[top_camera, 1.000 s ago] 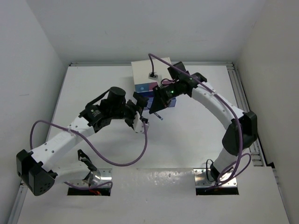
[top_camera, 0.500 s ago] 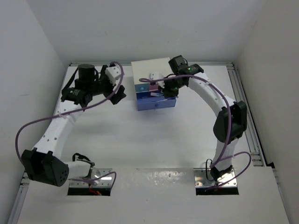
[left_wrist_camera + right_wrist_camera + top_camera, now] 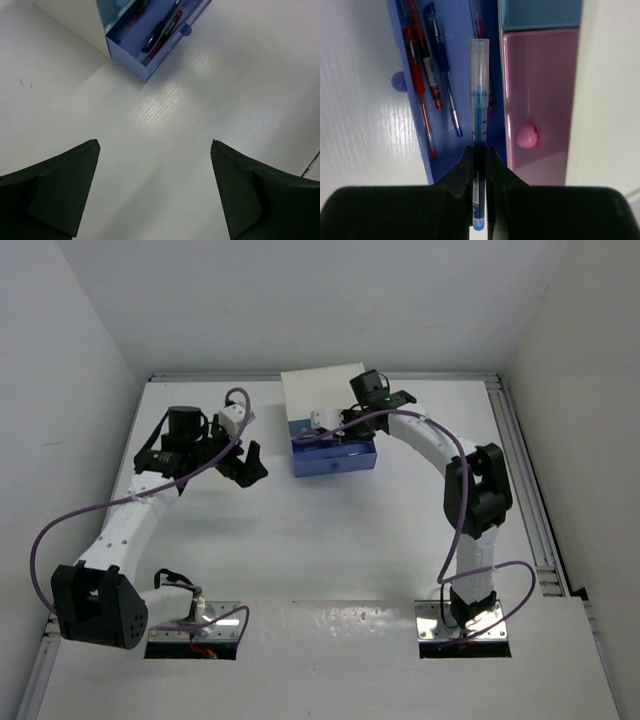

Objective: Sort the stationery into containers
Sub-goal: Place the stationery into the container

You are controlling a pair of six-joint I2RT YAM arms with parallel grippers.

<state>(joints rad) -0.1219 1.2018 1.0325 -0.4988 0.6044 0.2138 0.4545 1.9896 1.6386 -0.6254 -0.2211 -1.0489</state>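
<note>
The right pincer (image 3: 479, 152) was clamped on the lower barrel of a blue pen (image 3: 479, 95), holding it above the wide blue drawer (image 3: 461, 55), which stood pulled open from the white cabinet (image 3: 318, 390) at the middle of the counter's (image 3: 330, 540) far edge. The pen pointed straight out from the pincer, clear cap leading. Its long axis ran along the length of the drawer, roughly in line with the red pen (image 3: 420, 85) and the other pens already lying inside. It hung over the drawer's inner side, close to the closed pink drawer (image 3: 540, 90) and clear of that drawer's knob (image 3: 526, 136). Whether the pen touched anything below could not be told. The drop looked to depend on the whole pen being over the open drawer, not the pink front beside it. The right arm was by far the nearer to the cabinet. The left pincer (image 3: 154, 150) hovered toward the counter's far-left corner, well apart from the cabinet, its fingers spread wide and holding nothing, with bare counter beneath.
</note>
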